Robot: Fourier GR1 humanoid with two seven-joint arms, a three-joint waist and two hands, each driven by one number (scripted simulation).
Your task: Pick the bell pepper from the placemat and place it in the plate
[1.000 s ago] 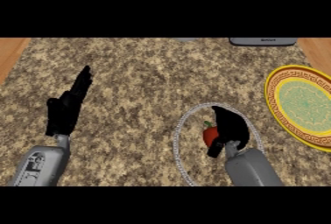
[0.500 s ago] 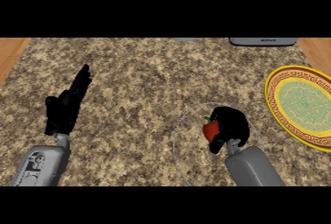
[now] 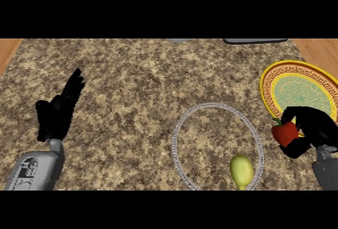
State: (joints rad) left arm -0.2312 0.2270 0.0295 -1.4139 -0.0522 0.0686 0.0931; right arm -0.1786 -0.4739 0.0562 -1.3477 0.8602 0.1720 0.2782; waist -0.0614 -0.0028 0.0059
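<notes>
My right hand [image 3: 311,130] is curled round a red bell pepper [image 3: 285,133] at the right edge of the head view. It hangs over the gap between the placemat and the near rim of the plate [image 3: 271,87], a round yellow plate with a green centre. The placemat [image 3: 179,134] looks like the counter's stone, outlined by a pale oval ring. My left hand [image 3: 58,112] rests open at the left with its fingers pointing up.
A yellow-green lemon-like fruit [image 3: 242,171] lies on the placemat near its front right. A grey object [image 3: 254,41] sits at the counter's far edge. Wood shows at both upper corners [image 3: 8,49].
My right hand has lifted the pepper off the placemat and carried it right, close to the plate. The yellow-green fruit is uncovered. My left hand has not moved.
</notes>
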